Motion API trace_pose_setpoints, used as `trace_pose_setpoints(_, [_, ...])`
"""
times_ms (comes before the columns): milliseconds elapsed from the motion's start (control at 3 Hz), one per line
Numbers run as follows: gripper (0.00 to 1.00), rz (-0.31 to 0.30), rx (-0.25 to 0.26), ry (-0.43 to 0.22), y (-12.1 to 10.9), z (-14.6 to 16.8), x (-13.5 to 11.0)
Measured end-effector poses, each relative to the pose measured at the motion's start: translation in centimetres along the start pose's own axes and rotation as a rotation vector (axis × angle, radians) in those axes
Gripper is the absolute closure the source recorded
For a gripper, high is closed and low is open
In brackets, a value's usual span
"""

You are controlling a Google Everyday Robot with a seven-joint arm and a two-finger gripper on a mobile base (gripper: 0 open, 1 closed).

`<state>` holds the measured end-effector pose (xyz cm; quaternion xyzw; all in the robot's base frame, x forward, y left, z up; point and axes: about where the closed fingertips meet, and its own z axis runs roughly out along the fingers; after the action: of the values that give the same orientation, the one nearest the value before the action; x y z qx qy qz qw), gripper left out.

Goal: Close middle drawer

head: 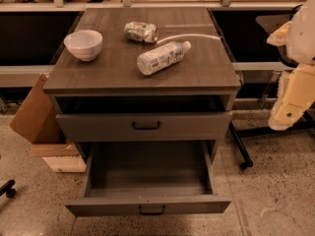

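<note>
The dark grey cabinet (142,73) stands in the middle of the camera view. Its middle drawer (147,205) is pulled far out towards me. It has a low front panel with a small black bar handle (151,210), and its long grey box (147,168) is empty. Above it, the taller-fronted top drawer (142,127) with a bigger handle (146,126) stands slightly out. The lowest drawer is hidden under the open one. My gripper (284,117) hangs on the cream arm at the right edge, higher than the cabinet top and well to the right of the cabinet, touching nothing.
On the cabinet top are a white bowl (83,44), a crushed can (141,32), a lying plastic bottle (162,57) and a white cable (192,36). Cardboard (33,109) leans at the left. A black chair leg with a castor (240,149) is at the right.
</note>
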<state>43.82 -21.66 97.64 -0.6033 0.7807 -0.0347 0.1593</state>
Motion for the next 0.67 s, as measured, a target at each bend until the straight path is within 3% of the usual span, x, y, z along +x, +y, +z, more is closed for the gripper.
trace_pose_setpoints(667, [0.0,-0.043,0.002,-0.034,0.9,1.5,-0.8])
